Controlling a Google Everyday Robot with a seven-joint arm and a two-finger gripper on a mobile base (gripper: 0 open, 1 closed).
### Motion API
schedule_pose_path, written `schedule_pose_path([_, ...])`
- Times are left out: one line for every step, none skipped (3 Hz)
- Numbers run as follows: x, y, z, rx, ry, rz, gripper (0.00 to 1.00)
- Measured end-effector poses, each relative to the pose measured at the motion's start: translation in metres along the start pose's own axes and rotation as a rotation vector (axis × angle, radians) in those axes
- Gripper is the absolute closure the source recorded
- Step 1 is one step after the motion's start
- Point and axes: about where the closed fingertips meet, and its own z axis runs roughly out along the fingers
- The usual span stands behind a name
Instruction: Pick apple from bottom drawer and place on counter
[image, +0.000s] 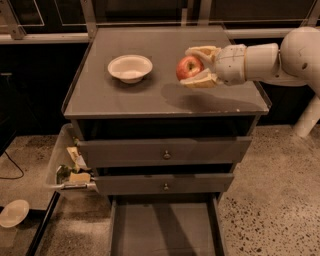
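The red apple with a yellowish patch is held between the two pale fingers of my gripper, above the right half of the grey counter. The white arm reaches in from the right. The apple casts a shadow on the counter below it, so it hangs a little above the surface. The bottom drawer is pulled open at the bottom of the view, with a bare grey floor.
A white bowl sits on the counter's left half. Two upper drawers with small knobs are slightly open. A clear bin with scraps hangs at the cabinet's left. A white plate lies on the floor.
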Motion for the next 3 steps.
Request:
schedule_pose_path([0.014, -0.007, 0.006, 0.033, 0.042, 0.058, 1.00])
schedule_pose_path([0.023, -0.012, 0.010, 0.048, 0.067, 0.092, 1.00])
schedule_pose_path([0.042, -0.017, 0.016, 0.052, 0.082, 0.157, 1.00])
